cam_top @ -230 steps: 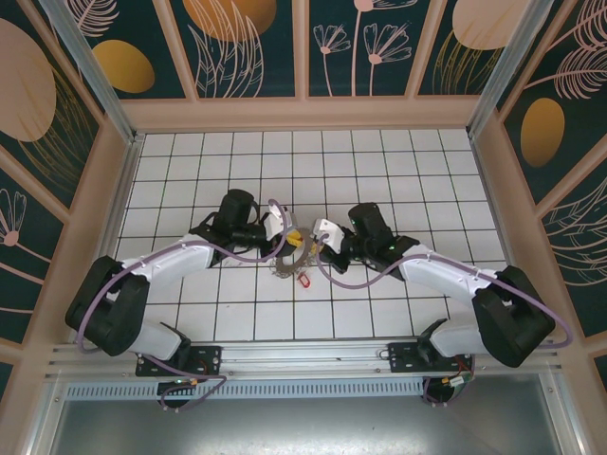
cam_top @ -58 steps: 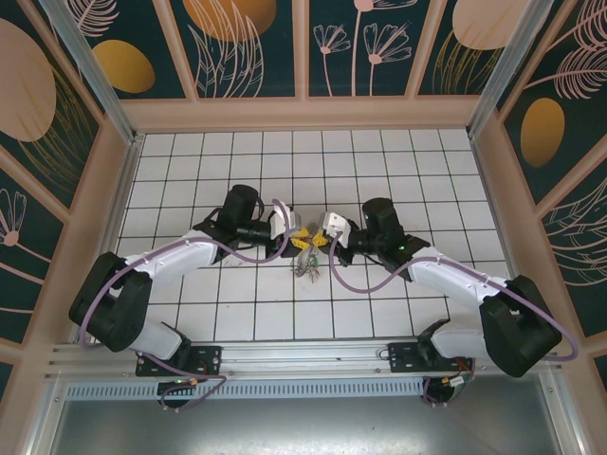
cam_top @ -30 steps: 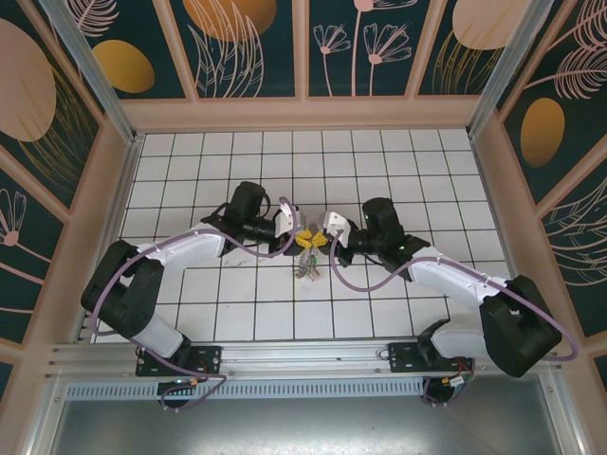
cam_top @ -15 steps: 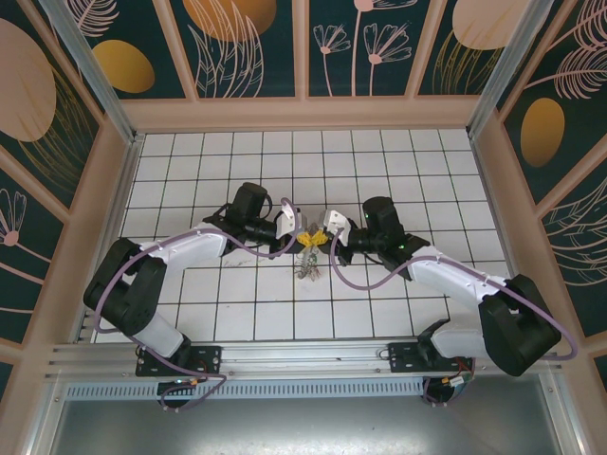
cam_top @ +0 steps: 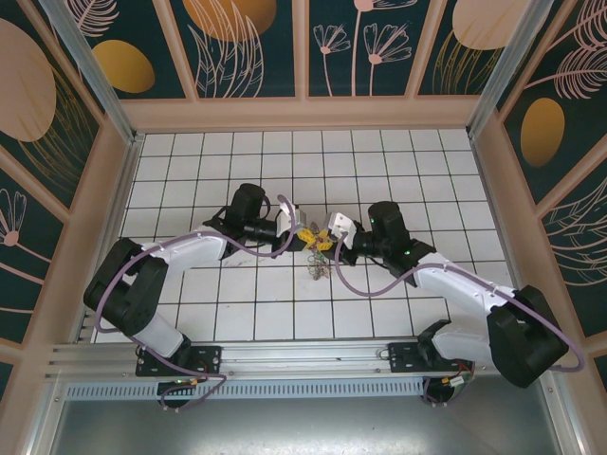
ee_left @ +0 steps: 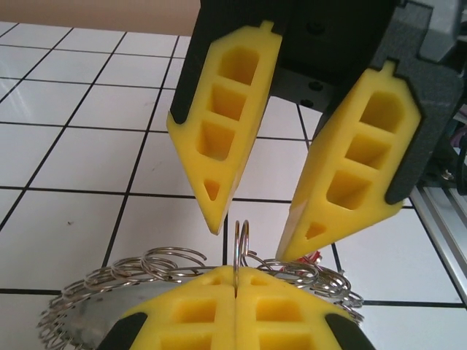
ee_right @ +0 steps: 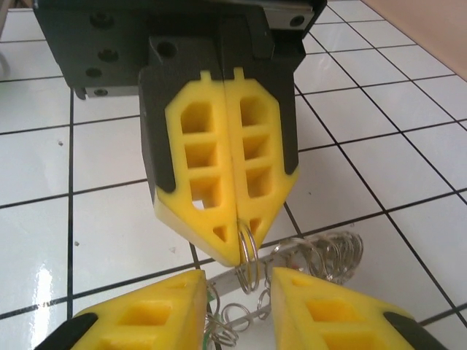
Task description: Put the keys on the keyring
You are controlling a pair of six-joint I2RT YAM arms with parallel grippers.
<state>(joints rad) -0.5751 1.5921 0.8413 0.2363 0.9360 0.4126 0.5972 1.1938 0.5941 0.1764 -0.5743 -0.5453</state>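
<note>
1. The left hand (ee_left: 236, 286), at the bottom centre of its own wrist view, is pressed together. It pinches one upright wire loop (ee_left: 241, 237) on the keyring's rim, a grip that I judge holds the loop steady for threading.
2. The keyring (ee_left: 166, 261) spreads to the lower left below that loop. In the top view it sits at mid-frame under both hands, over the desk (cam_top: 379, 161). Whether it touches the desk I cannot tell.
3. The right hand (ee_left: 252, 239) faces in from the top of the frame. Its fingers are spread on either side of the loop and grip nothing, probably placed to take or prise the loop.
4. A red tag (ee_left: 315, 257) peeps out at lower right. The keys themselves are too small to make out.
</note>
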